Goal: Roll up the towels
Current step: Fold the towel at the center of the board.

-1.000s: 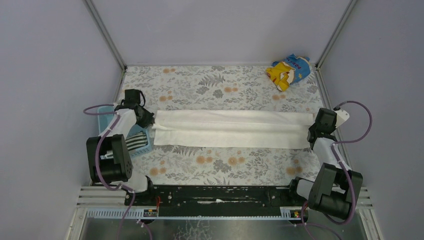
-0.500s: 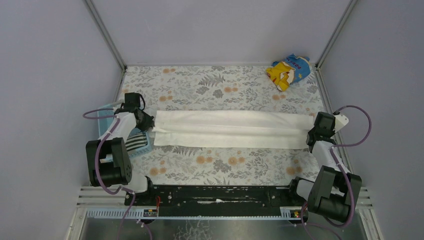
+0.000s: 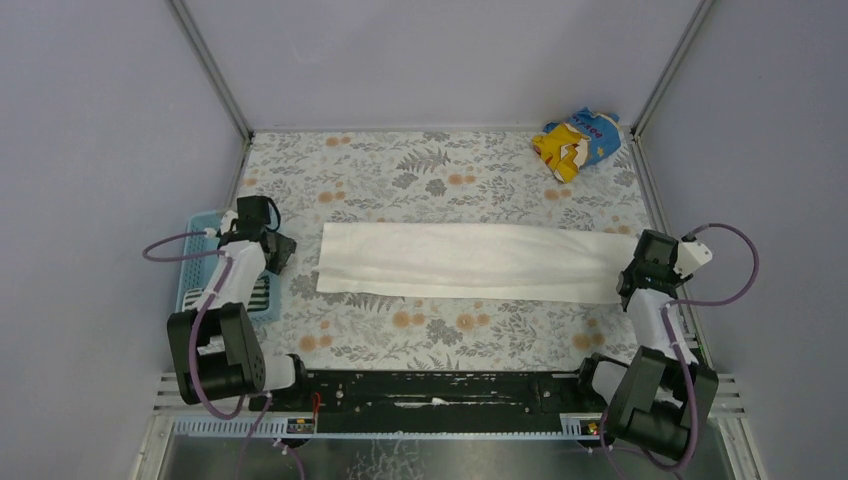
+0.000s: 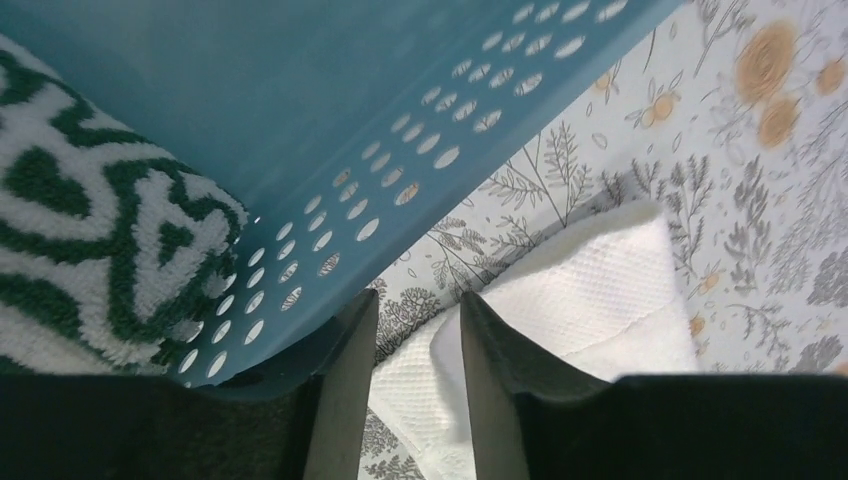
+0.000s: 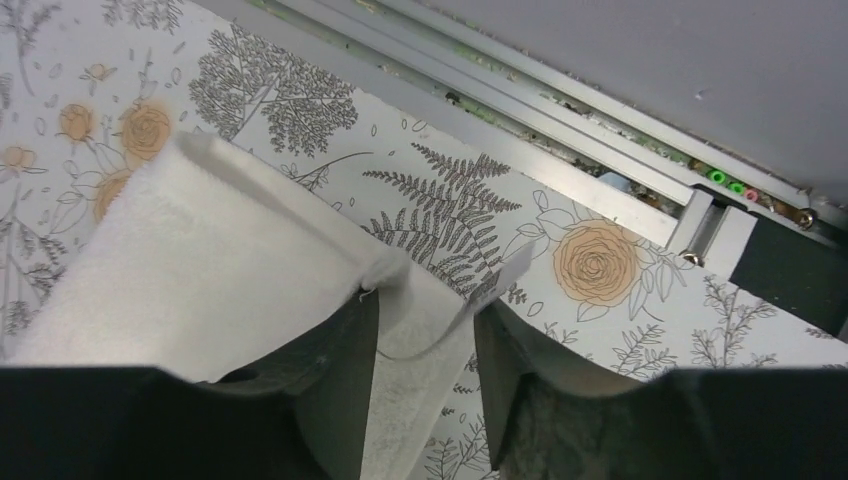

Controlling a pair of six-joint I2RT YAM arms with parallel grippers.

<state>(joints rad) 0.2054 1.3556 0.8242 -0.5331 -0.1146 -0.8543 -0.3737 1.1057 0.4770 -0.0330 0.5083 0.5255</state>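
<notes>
The large white towel [image 3: 470, 260] lies flat as a long folded strip across the middle of the table. My left gripper [image 3: 283, 252] is open just left of its left end, beside the basket; in the left wrist view [image 4: 418, 298] the towel [image 4: 600, 290] lies below and beyond the open fingers. My right gripper [image 3: 624, 283] sits at the towel's right end, open [image 5: 428, 300], with the towel's corner [image 5: 200, 250] and its tag lying between the fingers. The small striped towel [image 3: 262, 292] lies in the blue basket [image 3: 195, 275], and shows in the left wrist view [image 4: 90, 240].
A yellow-and-blue printed cloth [image 3: 578, 140] lies crumpled at the back right corner. The blue basket's perforated wall [image 4: 400, 130] is close beside my left fingers. A metal rail [image 5: 560, 110] runs along the table's right edge.
Both grippers let go of the towel ends and drew back. The left one moved left toward the basket. The towel, earlier raised in a ridge, now lies flat.
</notes>
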